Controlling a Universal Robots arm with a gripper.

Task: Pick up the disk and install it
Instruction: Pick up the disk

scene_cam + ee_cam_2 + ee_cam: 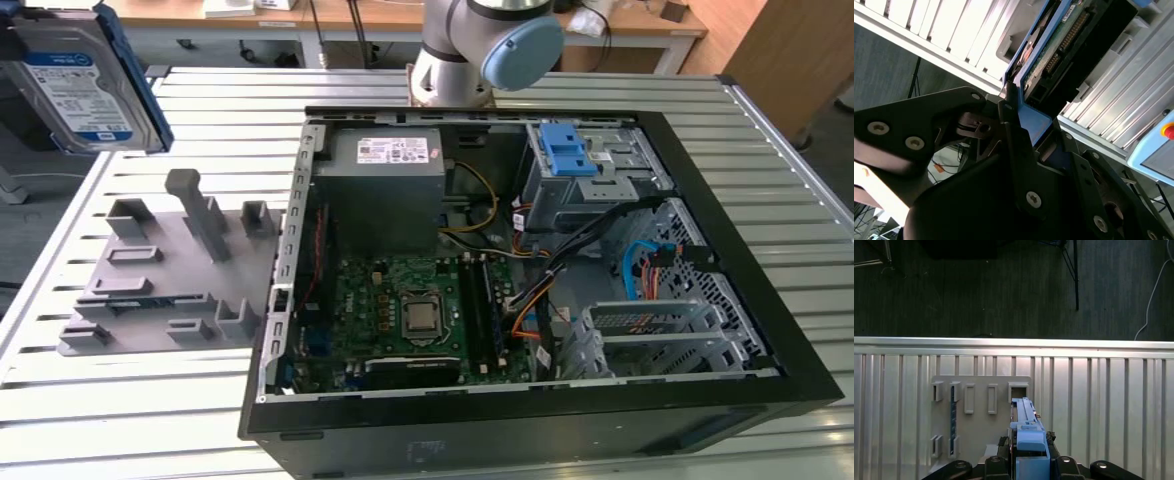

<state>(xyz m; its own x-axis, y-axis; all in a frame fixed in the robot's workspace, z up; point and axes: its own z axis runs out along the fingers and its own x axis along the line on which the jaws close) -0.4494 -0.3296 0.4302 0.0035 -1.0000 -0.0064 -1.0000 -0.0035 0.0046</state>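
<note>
**disk pinched and aloft, well apart from the case**

in the exterior view we find the disk hanging high at the exterior view's left. its label face is turned toward us, above the grey fixture on the slatted table. it touches none of the fixture's slots, so we judge the pick done and the install not yet begun. the open computer case lies well apart, and its drive cage with blue latches sits in the corner nearest the arm.

in the second wrist view the gripper is pressed onto the disk's blue carrier at one end. black fingers lie against the rail, and the circuit-board side and connector run away from them. we take the end grip as deliberate: it leaves the long body free to slide into a bay.

each view adds something:
- the exterior view gives the label, the case and the cage.
- the second wrist view gives the contact itself.
- the first wrist view looks down along the disk, edge-on, to the fixture's vacant slots below, which tells us it hangs about over the fixture.
</note>
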